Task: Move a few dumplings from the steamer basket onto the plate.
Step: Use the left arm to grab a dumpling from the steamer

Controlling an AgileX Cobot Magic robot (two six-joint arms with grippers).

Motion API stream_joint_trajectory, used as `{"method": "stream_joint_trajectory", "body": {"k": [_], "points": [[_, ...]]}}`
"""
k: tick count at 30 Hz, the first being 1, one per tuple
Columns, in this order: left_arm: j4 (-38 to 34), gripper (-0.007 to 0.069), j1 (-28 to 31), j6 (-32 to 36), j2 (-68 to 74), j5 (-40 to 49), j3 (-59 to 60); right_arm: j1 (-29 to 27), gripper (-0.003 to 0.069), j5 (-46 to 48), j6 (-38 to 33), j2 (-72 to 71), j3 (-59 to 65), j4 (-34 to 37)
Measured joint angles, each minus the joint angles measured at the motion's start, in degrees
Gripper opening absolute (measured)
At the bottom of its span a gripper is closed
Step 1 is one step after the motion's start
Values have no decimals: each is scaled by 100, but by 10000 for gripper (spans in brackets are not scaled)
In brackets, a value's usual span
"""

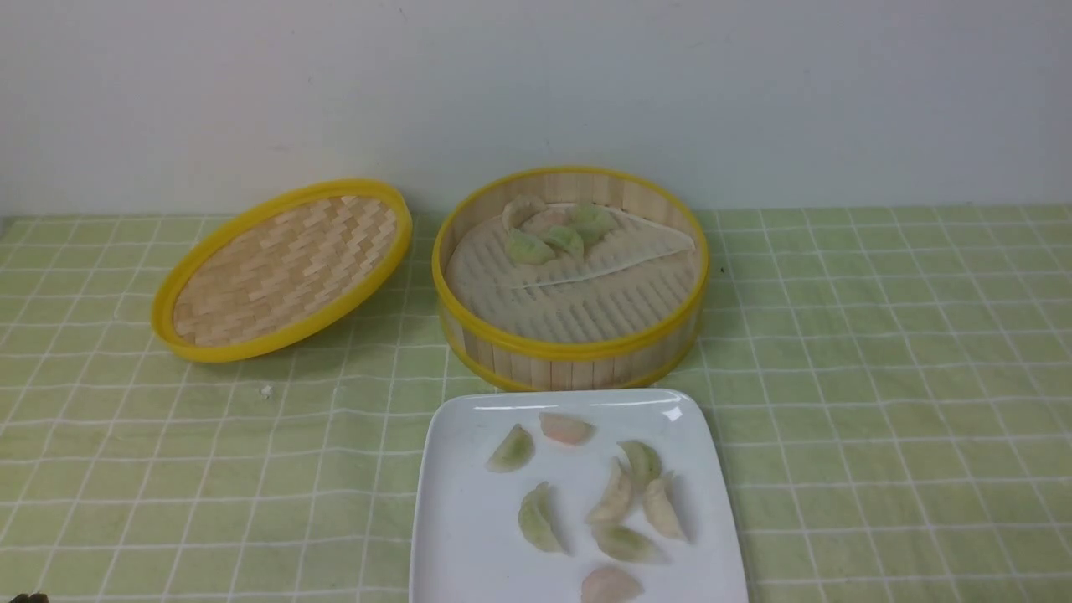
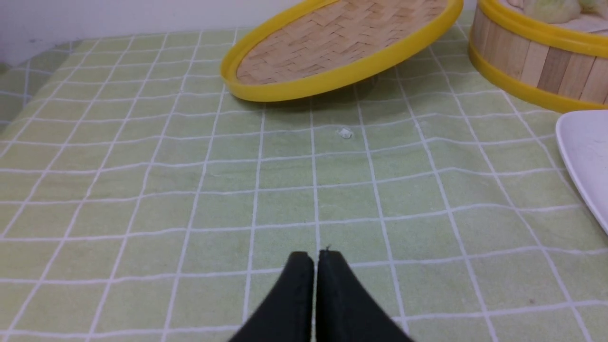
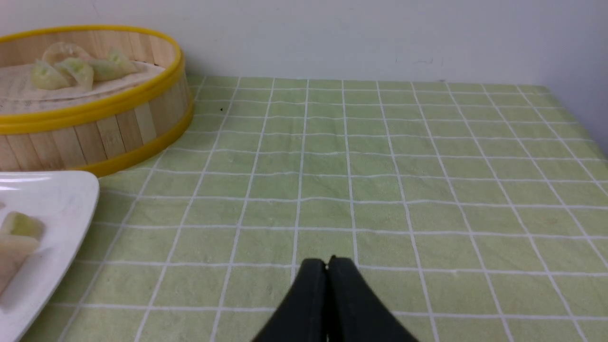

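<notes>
Plate point(image 1: 466, 544), near edge out of frame

Centre frame sat the deep round bamboo-slat steamer basket point(image 1: 578, 368), and left of it, apart, was the shallow woven yellow-rimmed lid point(image 1: 280, 268). Just below the basket, at the bottom edge, lay the glossy white square plate point(image 1: 469, 536). A cluster of small crescent-shaped dumplings point(image 1: 528, 247) huddled at the basket's far side, and eight more dumplings point(image 1: 540, 519) were scattered across the plate.
</notes>
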Motion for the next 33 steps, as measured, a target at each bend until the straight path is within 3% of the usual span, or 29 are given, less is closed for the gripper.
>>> {"method": "stream_joint_trajectory", "body": {"k": [5, 12, 17, 24, 28, 33], "points": [[-138, -6, 0, -177, 0, -874, 7, 0, -15, 0, 0, 0, 0, 0], [-1357, -6, 0, -1142, 0, -2424, 7, 0, -15, 0, 0, 0, 0, 0], [-1766, -6, 0, -1302, 0, -3083, 7, 0, -15, -124, 50, 0, 13, 173], [-1831, -6, 0, -1310, 0, -3870, 7, 0, -15, -1276, 1038, 0, 62, 2607], [-1866, -6, 0, -1305, 0, -4115, 7, 0, -15, -1787, 1154, 0, 62, 3735], [-1948, -6, 2, -1418, 0, -4633, 7, 0, -15, -2365, 1180, 0, 62, 4119]]}}
